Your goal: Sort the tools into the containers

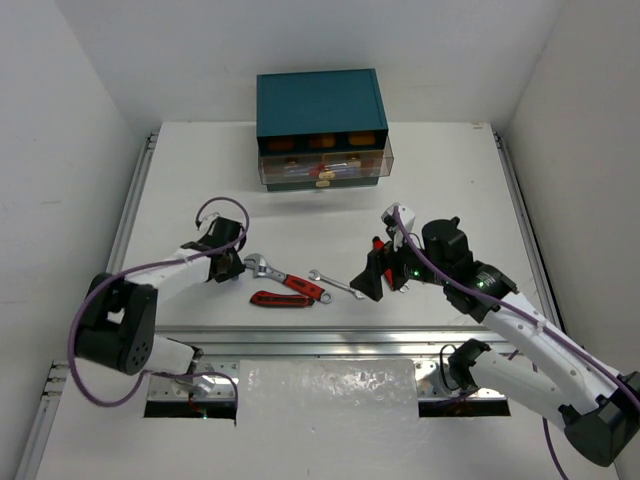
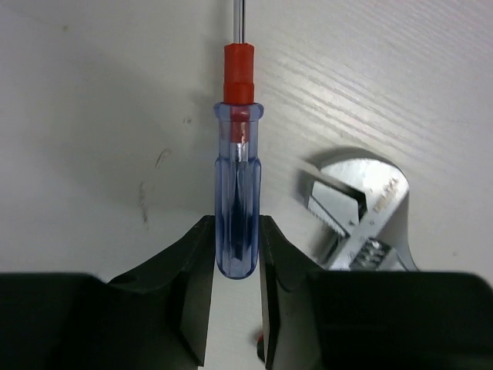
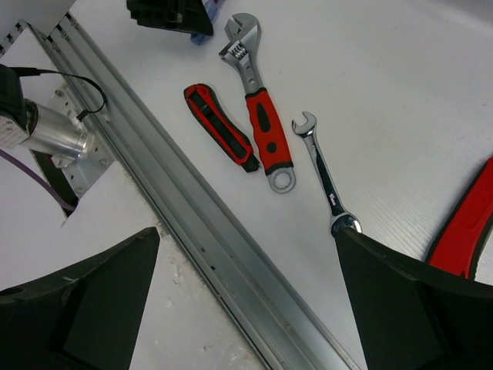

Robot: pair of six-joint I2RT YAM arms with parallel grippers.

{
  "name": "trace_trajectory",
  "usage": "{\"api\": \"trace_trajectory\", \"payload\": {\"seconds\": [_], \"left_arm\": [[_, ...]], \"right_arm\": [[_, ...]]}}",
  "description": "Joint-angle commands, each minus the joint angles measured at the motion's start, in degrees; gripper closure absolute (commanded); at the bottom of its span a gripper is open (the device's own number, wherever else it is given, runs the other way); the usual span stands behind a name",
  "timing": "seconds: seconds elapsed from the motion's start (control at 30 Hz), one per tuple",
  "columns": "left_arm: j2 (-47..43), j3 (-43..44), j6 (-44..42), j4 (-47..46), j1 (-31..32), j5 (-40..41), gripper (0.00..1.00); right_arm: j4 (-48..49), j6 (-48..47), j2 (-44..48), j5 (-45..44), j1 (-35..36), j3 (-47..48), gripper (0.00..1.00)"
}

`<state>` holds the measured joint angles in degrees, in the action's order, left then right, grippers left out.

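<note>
The blue-handled screwdriver (image 2: 237, 200) lies on the white table, and my left gripper (image 2: 237, 235) is shut on the end of its handle; in the top view this gripper (image 1: 226, 264) sits at the left. The red-handled adjustable wrench (image 1: 290, 281) lies just to its right, its silver head showing in the left wrist view (image 2: 360, 206). A red-and-black tool (image 1: 279, 299) and a silver spanner (image 1: 335, 283) lie beside it. My right gripper (image 1: 372, 278) is open and empty, above the table right of the spanner (image 3: 324, 171). Red handles (image 3: 465, 225) lie at its right finger.
The teal chest (image 1: 318, 97) stands at the back centre with a drawer (image 1: 326, 170) pulled out toward me, a pale knob on its front. A metal rail (image 3: 219, 250) runs along the table's near edge, below my right gripper (image 3: 246, 297).
</note>
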<state>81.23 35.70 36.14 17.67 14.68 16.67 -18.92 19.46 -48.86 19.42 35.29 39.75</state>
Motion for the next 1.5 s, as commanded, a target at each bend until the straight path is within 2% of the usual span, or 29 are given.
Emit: {"api": "trace_trajectory", "payload": {"seconds": [0.0,0.1,0.13,0.23,0.27,0.3,0.33,0.4,0.43,0.47,0.5,0.63,0.77,1.0,1.13,1.2,1.3,1.37,1.4,1.43,1.47], "left_arm": [[-9.82,4.28,1.56,4.64,1.14,3.36,1.0],[-16.34,10.33,0.34,5.36,2.11,5.66,1.0],[-17.06,12.09,-0.8,4.49,2.28,2.53,1.0],[-16.11,23.66,-7.91,2.19,5.96,-0.75,1.0],[-14.97,26.49,-12.71,2.28,8.33,-1.28,1.0],[-11.13,30.18,-15.63,4.28,9.22,-2.42,1.0],[-8.66,38.05,-22.36,6.3,10.1,-1.82,1.0],[-0.17,46.34,-29.43,13.05,12.47,3.94,1.0],[2.5,53.7,-36.42,14.48,13.09,5.21,1.0],[7.4,56.81,-41.02,15.98,14.05,6.0,1.0],[9.8,62.67,-47.24,16.25,14.5,8.62,1.0],[17.98,72.03,-57.56,13.09,14.85,9.44,1.0],[24.84,77.06,-62.85,11.52,16.08,8.82,1.0],[24.07,69.6,-69.45,5.97,18.98,6.98,1.0],[22.13,66.26,-70.24,5.27,19.16,3.38,0.95],[22.04,64.85,-70.85,4.65,19.16,3.9,0.88],[22.74,65.19,-70.95,5.0,19.16,4.95,0.69],[22.4,65.63,-69.72,3.18,19.16,6.71,0.41],[22.39,65.72,-69.19,3.16,19.25,7.23,0.41],[21.17,65.72,-68.84,1.51,19.25,7.24,0.31],[20.47,65.98,-67.97,0.62,19.42,7.24,0.26]], "right_arm": [[1.34,-0.92,0.52,0.27,0.13,-0.2,0.03],[1.08,-1.18,1.66,-1.57,0.04,-0.2,0.03],[1.08,-1.01,2.27,-2.45,0.13,-0.28,0.03],[1.51,-0.13,5.26,-8.86,0.04,-0.72,0.04],[1.34,-0.04,6.66,-11.48,0.04,-0.72,0.04],[1.08,-0.04,7.37,-12.73,0.04,-0.38,0.04],[0.81,-0.13,8.07,-13.78,0.04,-0.2,0.03],[-0.24,-0.65,9.39,-15.2,-0.13,0.5,0.03],[-0.77,-0.74,9.57,-15.2,-0.22,0.94,0.03],[-1.81,-1.09,9.66,-14.85,-0.22,1.38,0.03],[-2.35,-1.27,9.49,-14.76,-0.22,2.26,0.03],[-5.07,-2.32,9.13,-14.15,-0.22,4.02,0.03],[-5.6,-3.29,9.92,-14.85,-0.31,3.85,0.02],[-5.78,-3.82,8.34,-13.71,-0.31,4.11,0.03],[-5.78,-3.64,7.73,-13.27,-0.31,4.02,0.03],[-5.78,-3.47,7.73,-13.27,-0.22,4.02,0.03],[-5.95,-3.2,7.55,-12.92,-0.22,4.28,0.03],[-6.22,-3.12,7.2,-12.65,-0.31,4.81,0.03],[-6.39,-3.12,7.03,-12.65,-0.31,4.81,0.03],[-6.48,-3.2,6.85,-12.57,-0.31,5.16,0.03],[-6.57,-3.12,6.33,-12.56,-0.22,5.25,0.03]]}}
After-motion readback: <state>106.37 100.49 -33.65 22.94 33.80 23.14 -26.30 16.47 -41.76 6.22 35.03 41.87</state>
